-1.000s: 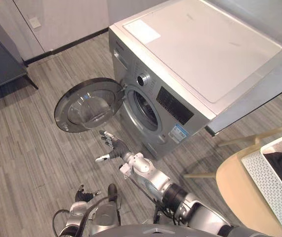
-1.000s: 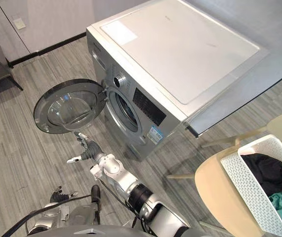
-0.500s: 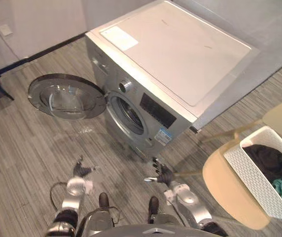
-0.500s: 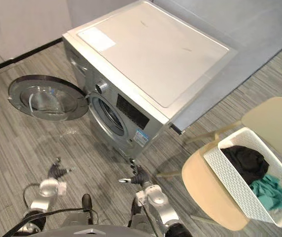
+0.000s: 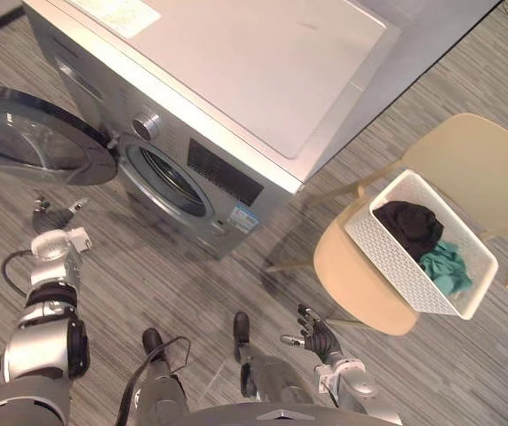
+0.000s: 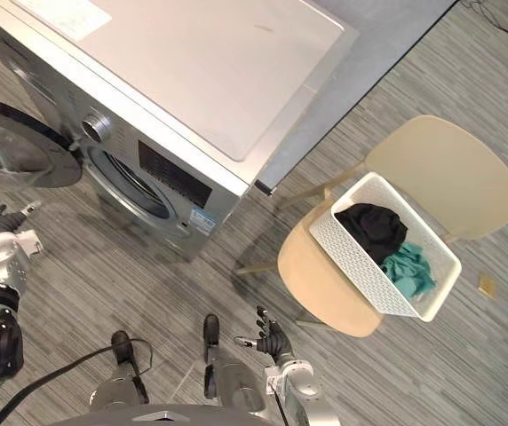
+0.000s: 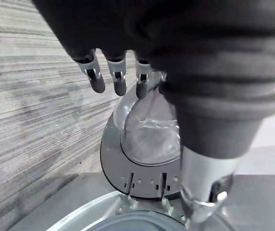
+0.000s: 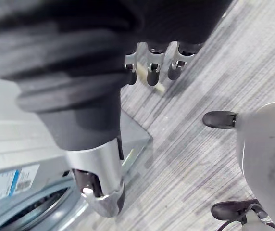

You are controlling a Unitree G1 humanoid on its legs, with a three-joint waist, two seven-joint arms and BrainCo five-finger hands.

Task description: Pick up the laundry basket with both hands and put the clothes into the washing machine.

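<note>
One basket (image 5: 385, 264), two garments (image 5: 410, 225) inside, sits on one chair (image 5: 467, 160) at three o'clock; one washer (image 5: 236, 71), door (image 5: 23, 133) open, at eleven. Left hand (image 5: 50, 217) at eight, right hand (image 5: 318, 337) at five: both slack, empty.

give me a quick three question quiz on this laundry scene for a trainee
1. True or false: the laundry basket stands on the floor.
2. The door of the washing machine is: A) shut, B) swung open, C) taken off.
3. Which is nearer the laundry basket, the left hand or the right hand?

Key
1. False: it rests on the seat of the chair.
2. B.
3. The right hand. It is open and holds nothing, low beside the chair. The left hand, also open, is over by the door.
</note>
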